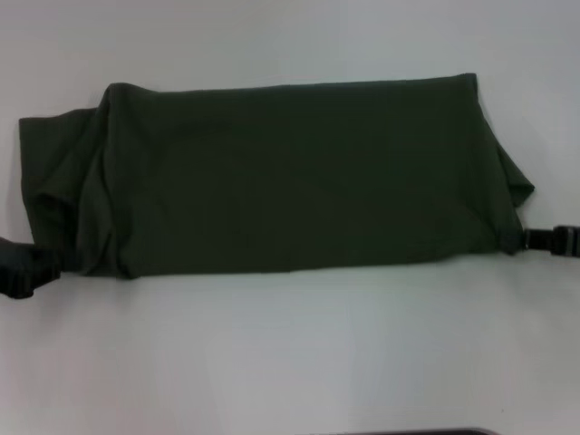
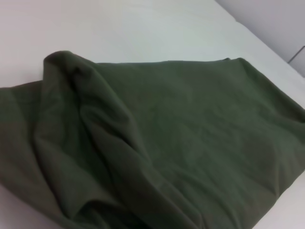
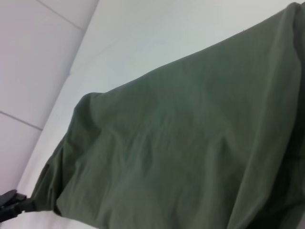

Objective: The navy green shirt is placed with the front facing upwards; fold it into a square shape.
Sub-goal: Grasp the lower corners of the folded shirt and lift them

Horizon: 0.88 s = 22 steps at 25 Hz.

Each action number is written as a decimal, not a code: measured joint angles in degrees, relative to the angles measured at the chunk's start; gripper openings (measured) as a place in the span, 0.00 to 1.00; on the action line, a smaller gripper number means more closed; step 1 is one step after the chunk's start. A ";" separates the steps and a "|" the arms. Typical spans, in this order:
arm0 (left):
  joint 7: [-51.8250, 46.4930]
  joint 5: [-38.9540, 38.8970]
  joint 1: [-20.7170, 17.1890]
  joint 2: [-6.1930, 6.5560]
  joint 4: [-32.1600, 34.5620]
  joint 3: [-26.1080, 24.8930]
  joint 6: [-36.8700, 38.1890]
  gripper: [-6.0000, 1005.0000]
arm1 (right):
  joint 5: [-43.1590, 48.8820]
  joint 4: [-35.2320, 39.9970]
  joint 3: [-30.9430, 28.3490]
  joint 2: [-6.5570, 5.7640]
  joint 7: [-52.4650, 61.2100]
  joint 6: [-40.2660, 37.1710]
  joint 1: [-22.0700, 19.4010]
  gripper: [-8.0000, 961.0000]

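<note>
Head view: the navy green shirt [image 1: 290,177] is met at its near corners by the left gripper [image 1: 27,267] and right gripper [image 1: 544,240], both apparently closed on the cloth, so bunched ends may be creased into the fold.

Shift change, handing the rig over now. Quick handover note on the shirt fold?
Left gripper: at the shirt's near-left corner, cloth bunched around it.
Right gripper: at the near-right corner, touching the hem.
Both appear to grip the cloth.
Navy green shirt: flat on the white table, already folded into a long band running left to right; no lettering shows.
Left to do: fold the band's ends inward to make a square, then release.
</note>
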<state>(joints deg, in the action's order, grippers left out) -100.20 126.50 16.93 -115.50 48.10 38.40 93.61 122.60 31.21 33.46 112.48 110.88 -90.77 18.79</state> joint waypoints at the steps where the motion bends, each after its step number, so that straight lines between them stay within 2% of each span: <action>1: 0.06 0.29 -0.17 -0.04 0.17 -0.38 0.70 0.01 | 0.00 0.03 -0.07 -0.02 -0.20 -0.41 -0.51 0.06; 10: 0.08 2.49 -0.93 -0.18 0.50 -1.86 4.25 0.01 | 0.00 0.08 -0.66 -0.40 -1.78 -2.92 -3.57 0.06; 22: -0.43 6.17 -0.25 0.06 0.19 -3.59 2.30 0.01 | 0.10 0.08 -0.64 -0.63 -1.36 -2.08 -3.14 0.06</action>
<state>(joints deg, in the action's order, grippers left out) -100.63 132.67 16.68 -115.44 48.29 34.81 95.92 122.70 31.29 32.82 111.84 109.52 -92.85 15.65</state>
